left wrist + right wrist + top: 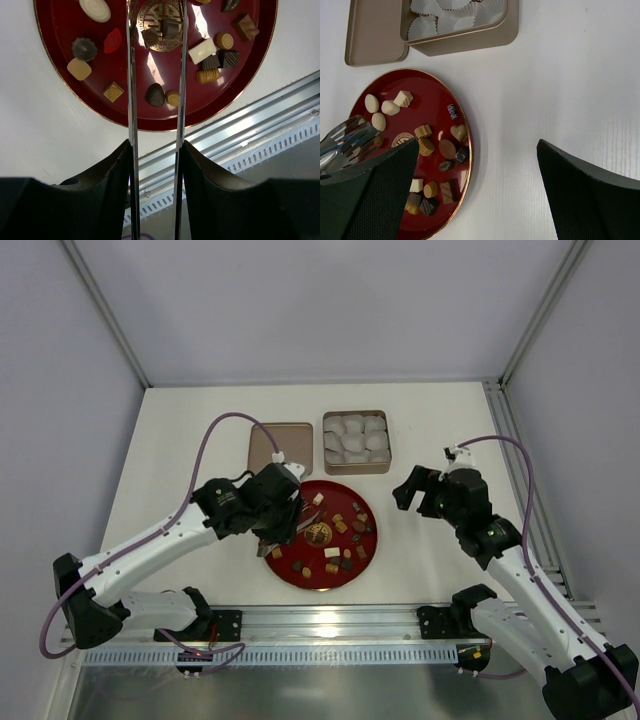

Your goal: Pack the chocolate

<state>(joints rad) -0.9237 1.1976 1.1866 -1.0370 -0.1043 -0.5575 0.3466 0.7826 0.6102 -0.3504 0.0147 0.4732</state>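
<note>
Several chocolates (340,525) in dark, tan and cream lie on the red plate (372,540). My left gripper (285,510) hovers over the plate's left half and is shut on metal tongs (131,75). The tong blades stand apart, and they run past the plate's gold emblem, where a dark chocolate (167,27) sits between them. I cannot tell whether the tongs pinch it. My right gripper (420,488) is open and empty above the table, right of the plate (435,95). The tongs (345,137) also show in the right wrist view.
A gold tin (356,470) lined with white paper cups (356,438) stands behind the plate. Its lid (280,448) lies flat to the left of it. A slotted metal rail (330,648) runs along the table's near edge.
</note>
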